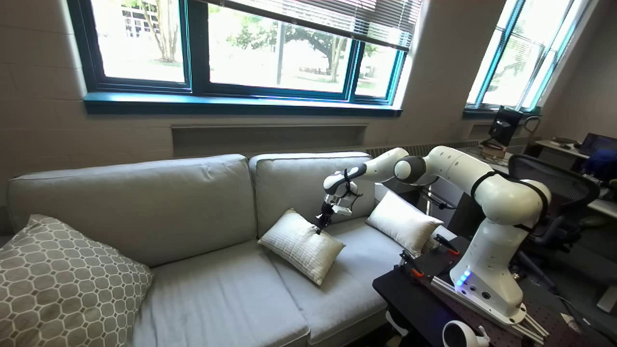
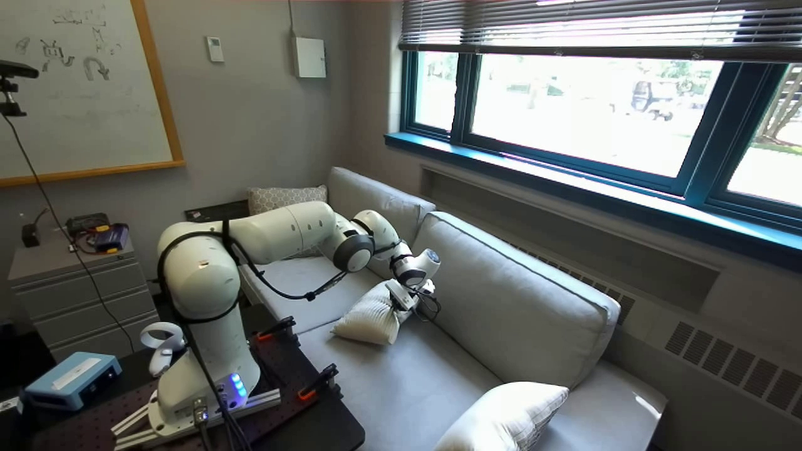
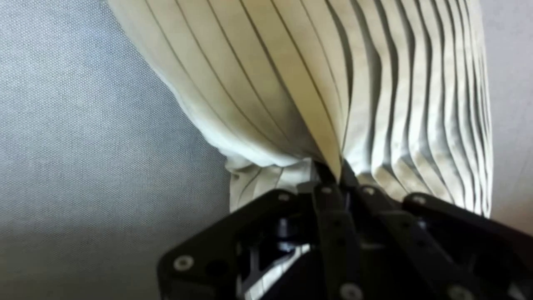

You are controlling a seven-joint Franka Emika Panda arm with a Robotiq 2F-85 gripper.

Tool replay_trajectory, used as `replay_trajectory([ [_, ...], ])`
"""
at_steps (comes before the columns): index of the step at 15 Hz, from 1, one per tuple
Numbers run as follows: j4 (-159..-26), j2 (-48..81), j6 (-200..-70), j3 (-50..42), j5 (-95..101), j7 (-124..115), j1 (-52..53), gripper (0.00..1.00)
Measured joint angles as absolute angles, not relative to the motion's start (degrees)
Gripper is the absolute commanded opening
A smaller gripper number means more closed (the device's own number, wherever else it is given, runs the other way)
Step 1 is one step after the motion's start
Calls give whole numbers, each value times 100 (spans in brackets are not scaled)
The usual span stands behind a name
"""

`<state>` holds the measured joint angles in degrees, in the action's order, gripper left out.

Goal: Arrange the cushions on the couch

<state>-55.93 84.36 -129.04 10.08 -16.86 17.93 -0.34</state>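
A white pleated cushion (image 1: 301,248) lies tilted on the middle of the grey couch (image 1: 212,294), where the two seat cushions meet. My gripper (image 1: 318,229) reaches down onto its upper side. In the wrist view the gripper (image 3: 338,177) is shut on a fold of this cushion (image 3: 258,83), and the pleats bunch toward the fingertips. The cushion's far part is hidden behind the gripper in an exterior view, where its near corner (image 2: 366,319) shows. The other white cushion (image 1: 402,221) rests against the couch arm nearest the robot; it also shows in an exterior view (image 2: 507,419).
A larger lattice-patterned pillow (image 1: 72,284) sits at the couch's far end. The back cushions (image 1: 313,188) rise close behind the gripper. The black table (image 2: 313,407) carrying the robot base stands against the couch front, with clamps (image 2: 318,382) on its edge.
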Motion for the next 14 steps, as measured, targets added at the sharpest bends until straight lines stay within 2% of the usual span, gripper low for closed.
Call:
replay_trajectory([
  [5,-5547,8295,-13432,478,-1508,45,660,4],
  [14,-8188,7421,-16203,-979,-1774,-2738,2315,4],
])
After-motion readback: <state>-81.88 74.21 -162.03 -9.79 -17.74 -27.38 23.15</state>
